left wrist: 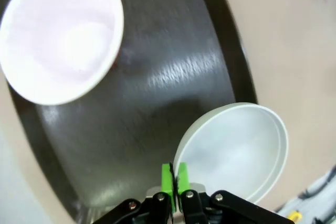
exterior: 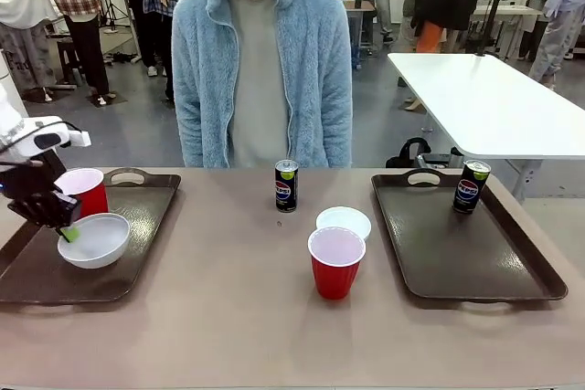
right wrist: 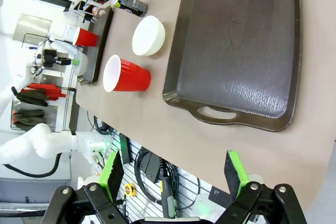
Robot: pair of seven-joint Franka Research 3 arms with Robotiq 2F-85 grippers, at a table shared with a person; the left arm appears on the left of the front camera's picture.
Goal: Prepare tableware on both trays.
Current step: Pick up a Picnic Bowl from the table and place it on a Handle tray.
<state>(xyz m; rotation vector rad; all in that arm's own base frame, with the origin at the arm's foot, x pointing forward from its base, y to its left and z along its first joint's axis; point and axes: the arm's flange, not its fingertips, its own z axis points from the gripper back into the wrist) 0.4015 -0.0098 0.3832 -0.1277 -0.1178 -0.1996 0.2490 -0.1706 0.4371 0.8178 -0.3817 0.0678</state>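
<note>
Held just above the left tray (exterior: 137, 258), one white bowl (exterior: 93, 239) hangs tilted, open side up. The left hand (exterior: 66, 233) pinches the bowl's rim at the side nearest the bench's left edge: in the left wrist view the green pads (left wrist: 167, 178) are pressed together on the rim with only the thin wall between them. The bowl's base is clear of the tray surface. One red cup (exterior: 84, 191) stands upright on the same tray, just behind the bowl, toward the far handle.

A second white bowl (exterior: 344, 222) sits on the bare bench (exterior: 228, 317) between the trays. A second red cup (exterior: 335, 262) stands upright just in front of it, very close. One dark can (exterior: 286, 185) stands upright on the bench farther back, left of this bowl.

The right tray (exterior: 457, 258) carries the other dark can (exterior: 471, 186), upright at its far right corner beside the handle cut-out.

The right hand (right wrist: 174, 167) hangs above the bench's near edge, fingers spread wide, holding nothing. A person (exterior: 260, 61) in a pale blue fleece stands at the far side.
</note>
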